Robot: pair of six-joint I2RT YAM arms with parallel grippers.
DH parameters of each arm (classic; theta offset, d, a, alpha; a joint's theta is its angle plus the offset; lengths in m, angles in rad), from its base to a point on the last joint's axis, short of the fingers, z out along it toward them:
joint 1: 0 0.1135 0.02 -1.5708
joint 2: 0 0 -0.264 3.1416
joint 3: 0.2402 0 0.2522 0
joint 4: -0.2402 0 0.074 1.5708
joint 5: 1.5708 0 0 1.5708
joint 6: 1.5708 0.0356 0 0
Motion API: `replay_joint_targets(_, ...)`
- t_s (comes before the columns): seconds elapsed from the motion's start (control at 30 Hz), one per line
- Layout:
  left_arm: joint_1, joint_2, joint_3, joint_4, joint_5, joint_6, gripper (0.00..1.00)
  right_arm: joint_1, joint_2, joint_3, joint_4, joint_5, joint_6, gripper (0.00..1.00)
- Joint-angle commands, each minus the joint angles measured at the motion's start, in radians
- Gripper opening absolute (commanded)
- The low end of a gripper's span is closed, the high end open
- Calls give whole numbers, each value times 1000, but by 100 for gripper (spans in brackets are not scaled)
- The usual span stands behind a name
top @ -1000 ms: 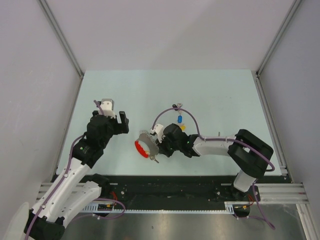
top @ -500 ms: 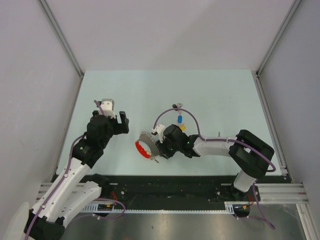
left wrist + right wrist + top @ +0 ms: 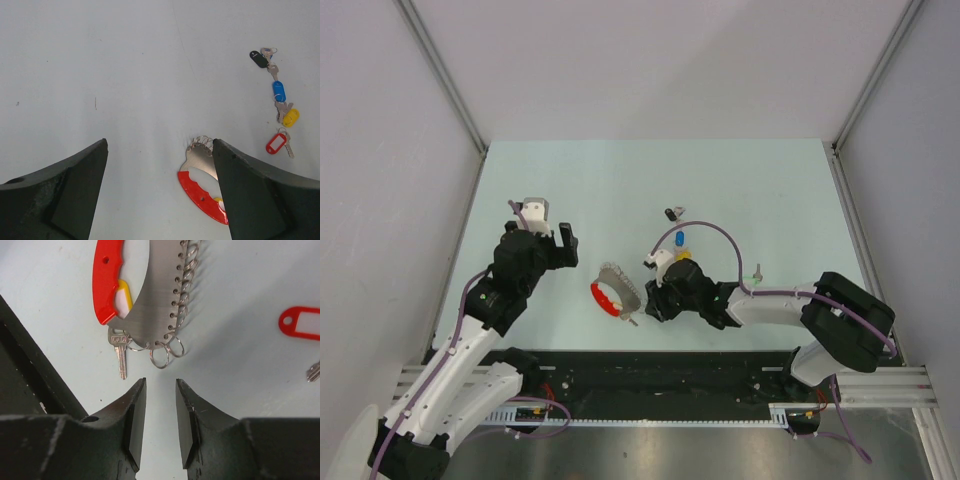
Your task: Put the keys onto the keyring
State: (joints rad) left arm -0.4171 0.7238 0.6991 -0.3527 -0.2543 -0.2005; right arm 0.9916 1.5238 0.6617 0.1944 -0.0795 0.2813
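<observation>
The keyring (image 3: pixel 616 287) is a silvery plate with a red curved band and a row of small rings; one bare key hangs from it. It also shows in the right wrist view (image 3: pixel 159 295) and the left wrist view (image 3: pixel 202 170). My right gripper (image 3: pixel 160 385) hovers just short of the rings, jaws narrowly apart and empty; in the top view it (image 3: pixel 651 303) is right of the keyring. Loose keys lie in a line: black (image 3: pixel 258 59), blue (image 3: pixel 278 91), yellow (image 3: pixel 290 117), red (image 3: pixel 276 143). My left gripper (image 3: pixel 160 145) is wide open, left of the keyring.
A small green-tagged key (image 3: pixel 757 270) lies apart at the right, beside the right arm. The red tag (image 3: pixel 302 322) lies to the right of the right gripper. Grey walls and metal rails bound the pale green table (image 3: pixel 570 180) on three sides.
My right gripper has drawn back from the keyring toward the near right. The keyring stays in place. The left arm has not moved.
</observation>
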Motion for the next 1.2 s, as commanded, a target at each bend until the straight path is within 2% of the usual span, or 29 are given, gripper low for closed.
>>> replay_joint_targets(0.0, 8, -6, -10, 32, 18, 19, 91, -8, -5, -30, 128, -20, 74, 33)
replay_joint_targets(0.27, 8, -7, -12, 32, 18, 21, 91, -36, 82, -43, 253, -74, 130, 29)
replay_joint_targets(0.47, 8, -7, -12, 31, 18, 21, 91, -39, 125, -43, 267, -63, 145, 27)
replay_joint_targets(0.83, 8, -7, -12, 31, 27, 21, 91, -30, 148, -43, 298, -91, 144, 13)
replay_joint_targets(1.0, 8, -11, -12, 34, 36, 21, 91, -33, 107, -43, 289, -95, 92, 0)
replay_joint_targets(1.17, 8, -9, -13, 37, 53, 26, 91, -33, 21, -2, 180, -63, -86, 0)
